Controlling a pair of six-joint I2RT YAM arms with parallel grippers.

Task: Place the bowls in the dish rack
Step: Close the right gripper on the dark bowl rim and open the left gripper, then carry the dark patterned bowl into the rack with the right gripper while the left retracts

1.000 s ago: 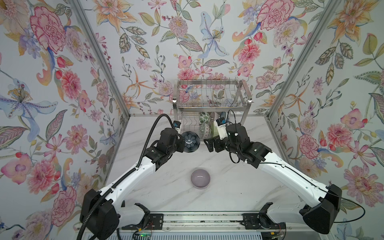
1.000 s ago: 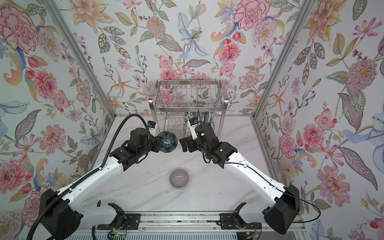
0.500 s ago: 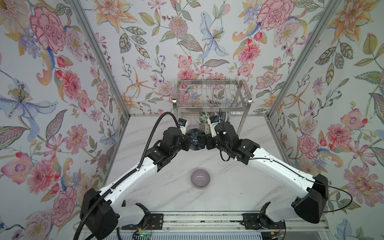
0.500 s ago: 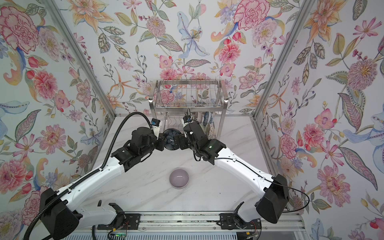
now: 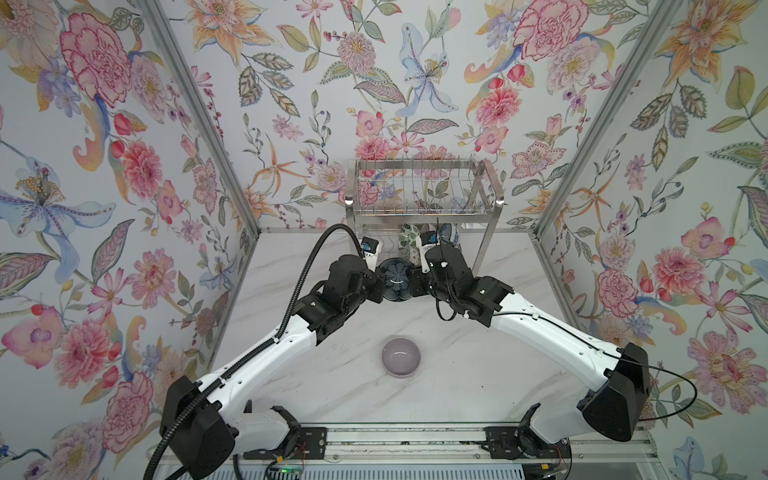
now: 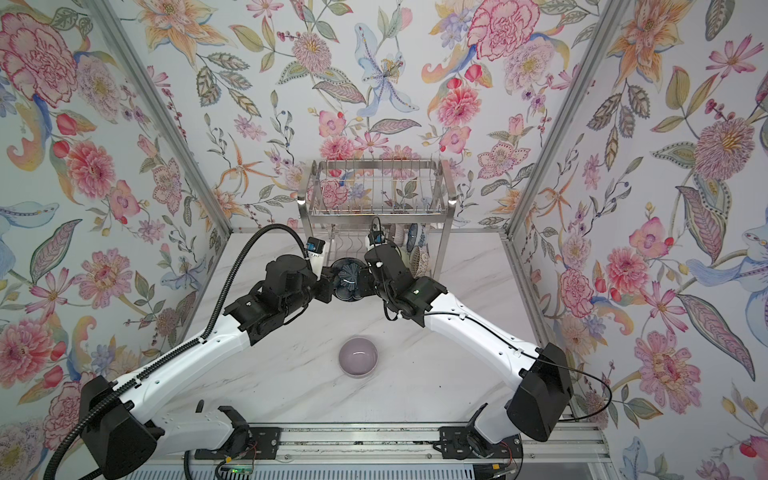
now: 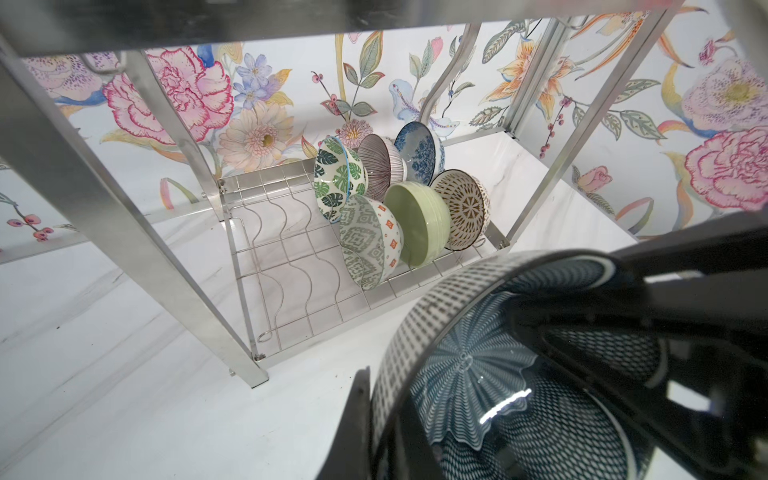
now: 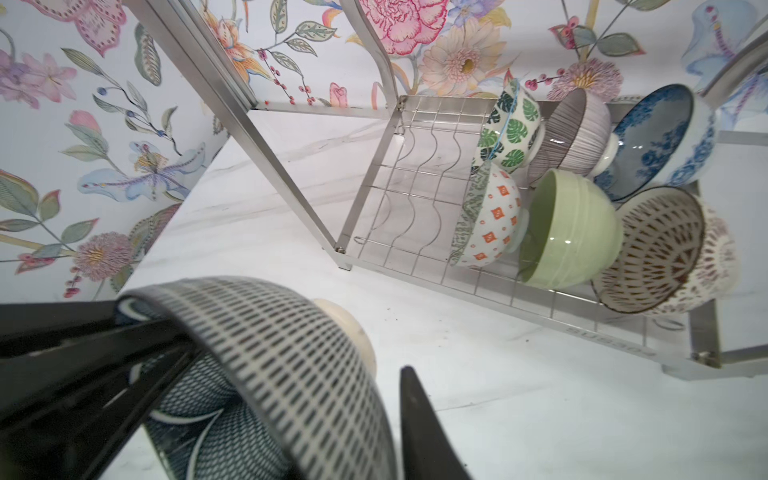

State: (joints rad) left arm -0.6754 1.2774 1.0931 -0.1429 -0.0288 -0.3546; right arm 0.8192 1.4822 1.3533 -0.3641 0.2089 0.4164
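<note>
A dark flower-patterned bowl (image 5: 397, 279) (image 6: 348, 279) hangs on its side above the marble top, just in front of the dish rack (image 5: 419, 211) (image 6: 376, 214). My left gripper (image 5: 381, 281) is shut on its left rim, with one finger (image 7: 358, 415) against the outer wall. At the opposite rim my right gripper (image 5: 414, 279) is closing on the same bowl (image 8: 282, 353), its outer finger (image 8: 419, 424) beside the wall. A plain lilac bowl (image 5: 401, 357) (image 6: 358, 356) sits upright on the table nearer the front. Several bowls stand on edge on the rack's lower shelf, among them the green one (image 7: 419, 224).
The loaded bowls fill the right part of the lower shelf, while its wavy wires (image 7: 286, 257) (image 8: 411, 199) on the left hold nothing. The rack's flat legs (image 7: 187, 270) stand close to both grippers. The upper basket (image 5: 419, 187) overhangs the shelf.
My right gripper swung left to the dark flower bowl and began closing on its rim. My left arm carried the bowl a little right and toward the rack. The lilac bowl stayed put.
</note>
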